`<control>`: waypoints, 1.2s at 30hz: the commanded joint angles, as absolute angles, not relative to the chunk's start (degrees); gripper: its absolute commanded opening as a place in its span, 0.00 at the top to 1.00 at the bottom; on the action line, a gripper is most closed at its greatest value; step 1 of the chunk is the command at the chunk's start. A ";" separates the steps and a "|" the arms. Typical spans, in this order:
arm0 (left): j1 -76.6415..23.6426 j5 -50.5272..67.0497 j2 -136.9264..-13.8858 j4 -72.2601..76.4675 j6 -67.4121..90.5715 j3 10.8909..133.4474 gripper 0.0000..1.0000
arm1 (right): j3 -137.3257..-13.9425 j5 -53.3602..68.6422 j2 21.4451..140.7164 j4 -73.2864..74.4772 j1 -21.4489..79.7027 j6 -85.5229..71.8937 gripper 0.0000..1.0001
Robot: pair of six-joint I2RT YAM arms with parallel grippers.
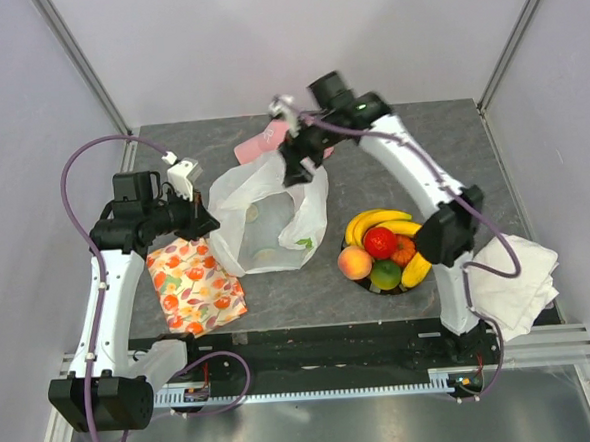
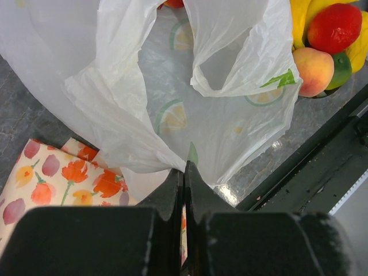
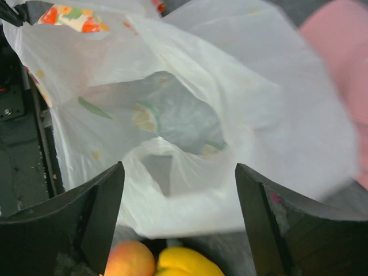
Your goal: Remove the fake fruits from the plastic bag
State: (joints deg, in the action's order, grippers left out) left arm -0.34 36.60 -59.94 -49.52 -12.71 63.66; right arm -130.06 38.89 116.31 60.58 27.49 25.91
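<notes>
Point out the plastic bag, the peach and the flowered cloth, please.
plastic bag [image 1: 257, 221], top view, its crumpled middle.
peach [image 1: 355, 263], top view, its rounded top.
flowered cloth [image 1: 194, 284], top view, its centre.

Bright even light, blurry right-wrist view

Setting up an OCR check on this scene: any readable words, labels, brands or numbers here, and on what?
No readable text in any view.
plastic bag: only printed citrus slices and a green leaf, no words.
flowered cloth: pattern only, no lettering.
small board on the front rail: any marking is too small to read.
</notes>
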 commanded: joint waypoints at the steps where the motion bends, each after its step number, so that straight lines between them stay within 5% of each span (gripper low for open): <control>1: -0.09 39.46 -58.89 -47.46 -8.35 64.25 0.98 | -134.82 30.29 122.42 62.49 36.20 22.50 0.29; 4: 1.57 40.08 -58.71 -46.67 -6.86 64.51 0.98 | -132.29 21.30 125.15 61.62 39.37 23.38 0.46; 8: 2.72 40.52 -58.62 -46.14 -6.42 64.51 0.98 | -130.69 15.22 128.83 60.38 39.90 22.59 0.50; 20: 3.43 44.56 -57.83 -44.65 -5.45 65.21 0.99 | -134.39 6.07 136.41 56.69 40.17 19.34 0.41; 30: 3.43 53.52 -57.39 -44.74 -4.04 65.65 0.99 | -131.84 -17.92 135.97 51.69 40.61 20.56 0.19; 36: 3.25 55.99 -58.44 -45.61 -4.39 65.39 0.98 | -131.84 -20.83 138.07 50.54 39.99 21.53 0.16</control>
State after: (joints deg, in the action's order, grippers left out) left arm 3.16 51.75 -58.39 -46.33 -5.72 63.70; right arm -131.63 -15.31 136.99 52.77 40.49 21.43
